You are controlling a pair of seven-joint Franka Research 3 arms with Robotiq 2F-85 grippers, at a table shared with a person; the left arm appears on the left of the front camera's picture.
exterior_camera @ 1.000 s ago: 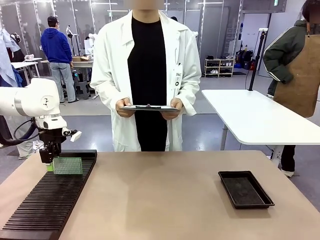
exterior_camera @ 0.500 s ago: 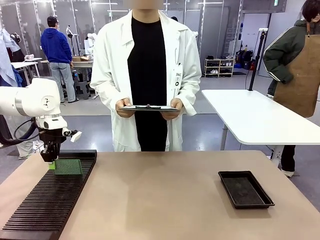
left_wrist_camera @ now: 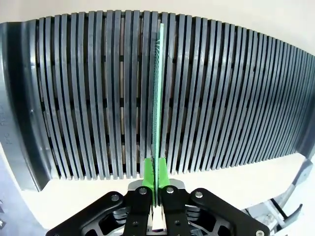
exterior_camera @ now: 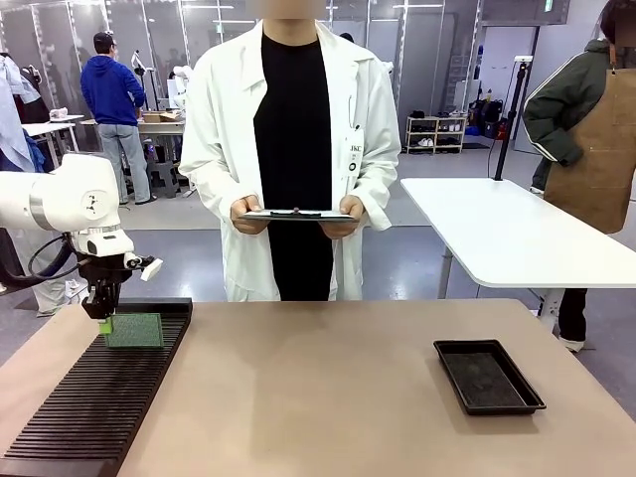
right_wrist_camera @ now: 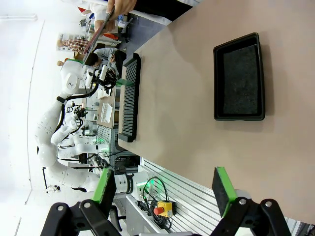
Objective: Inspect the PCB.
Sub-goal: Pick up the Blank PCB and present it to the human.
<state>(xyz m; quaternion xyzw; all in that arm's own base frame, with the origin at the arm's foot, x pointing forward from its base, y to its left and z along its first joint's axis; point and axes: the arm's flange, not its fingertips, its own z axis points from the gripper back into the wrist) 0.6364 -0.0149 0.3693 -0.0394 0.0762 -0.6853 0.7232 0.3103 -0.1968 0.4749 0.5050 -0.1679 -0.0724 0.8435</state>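
Observation:
The PCB [exterior_camera: 135,330] is a green board standing on edge over the far end of the black slotted rack [exterior_camera: 94,402]. My left gripper [exterior_camera: 102,318] is shut on its left edge. In the left wrist view the PCB [left_wrist_camera: 158,93] shows edge-on as a thin green line along one rack slot [left_wrist_camera: 98,98], pinched at my left gripper [left_wrist_camera: 155,173]. I cannot tell if its lower edge sits in the slot. My right gripper [right_wrist_camera: 163,189] hangs open and empty high above the table.
A shallow black tray [exterior_camera: 488,377] lies at the table's right, and the right wrist view has this tray [right_wrist_camera: 238,77] below it. A person in a white coat stands at the far side holding a clipboard [exterior_camera: 296,214] in both hands. A white table [exterior_camera: 517,234] stands behind to the right.
My left gripper has closed on the PCB, and the board rocked a little over the rack. The person and the tray have not moved.

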